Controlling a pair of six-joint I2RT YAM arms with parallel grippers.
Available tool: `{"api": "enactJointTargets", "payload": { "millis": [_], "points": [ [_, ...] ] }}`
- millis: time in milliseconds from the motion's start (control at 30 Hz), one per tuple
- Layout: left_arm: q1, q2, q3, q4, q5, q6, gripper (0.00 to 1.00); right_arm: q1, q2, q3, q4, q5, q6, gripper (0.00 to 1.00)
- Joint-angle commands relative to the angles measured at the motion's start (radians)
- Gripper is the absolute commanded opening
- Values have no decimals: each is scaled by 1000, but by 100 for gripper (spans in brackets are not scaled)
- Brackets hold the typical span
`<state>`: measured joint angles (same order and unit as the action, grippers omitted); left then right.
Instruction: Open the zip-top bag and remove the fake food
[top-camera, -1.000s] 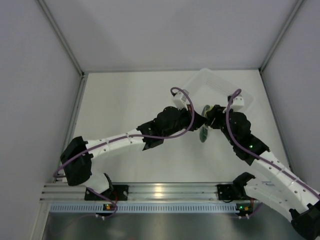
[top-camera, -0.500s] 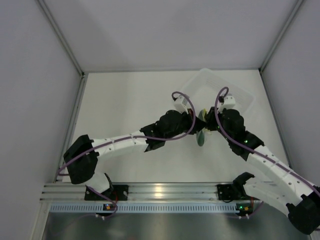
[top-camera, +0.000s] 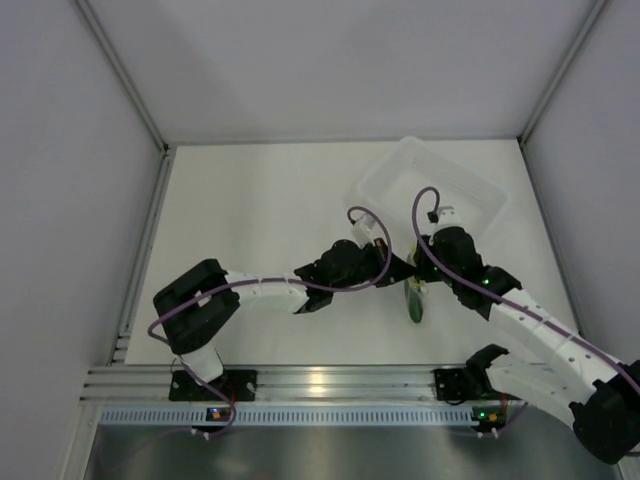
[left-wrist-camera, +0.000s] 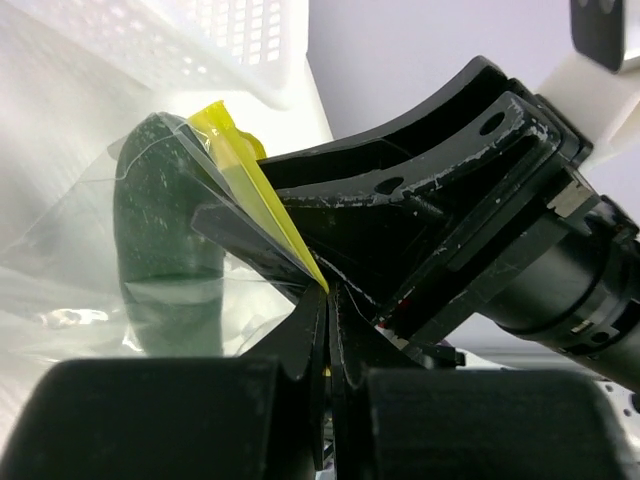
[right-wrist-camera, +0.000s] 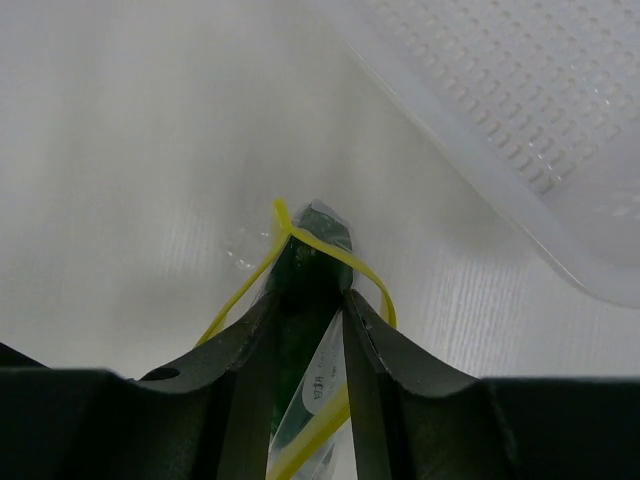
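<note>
Arms, pair: both extended, wrists close together.
Inward-angled left arm (top-camera: 260, 290) and right arm (top-camera: 540, 335); left fingers (left-wrist-camera: 290, 390) pressed together, right fingers (right-wrist-camera: 240, 380) narrowly apart.

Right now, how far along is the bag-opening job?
Done: the zip strip gapes open in a loop. In hand: left tool pinches the zip-top bag by that strip; right tool is part open at the mouth, not yet gripping the fake food. Left: food still inside the bag.

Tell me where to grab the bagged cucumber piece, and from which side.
Grip the fake food by its end at the zip strip, coming lengthwise through the zip-top bag's mouth: it is long and slim, and the open strip loops round that end.
</note>
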<state>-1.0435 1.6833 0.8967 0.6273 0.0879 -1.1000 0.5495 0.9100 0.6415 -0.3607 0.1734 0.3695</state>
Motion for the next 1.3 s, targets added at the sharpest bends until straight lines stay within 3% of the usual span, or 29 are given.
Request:
{"api": "enactJointTargets", "payload": {
  "millis": [0, 300, 467, 767, 1100, 1267],
  "points": [
    [-13, 76, -5, 216, 145, -78, 0, 7, 33, 86, -33, 4, -10, 32],
    [-4, 116, -80, 216, 69, -103, 0, 84, 142, 90, -107, 119, -6, 31],
    [0, 119, -171, 218, 30, -116, 0, 187, 185, 67, -81, 156, 39, 31],
    [0, 107, -278, 216, -60, -93, 0, 254, 273, 12, -11, 169, 91, 37],
    [-26, 138, -203, 213, -51, -81, 0, 311, 259, 24, -129, 229, 106, 40],
    [-30, 113, -130, 31, -161, -84, 0, 333, 262, 81, -230, 250, 118, 38]
  ]
}}
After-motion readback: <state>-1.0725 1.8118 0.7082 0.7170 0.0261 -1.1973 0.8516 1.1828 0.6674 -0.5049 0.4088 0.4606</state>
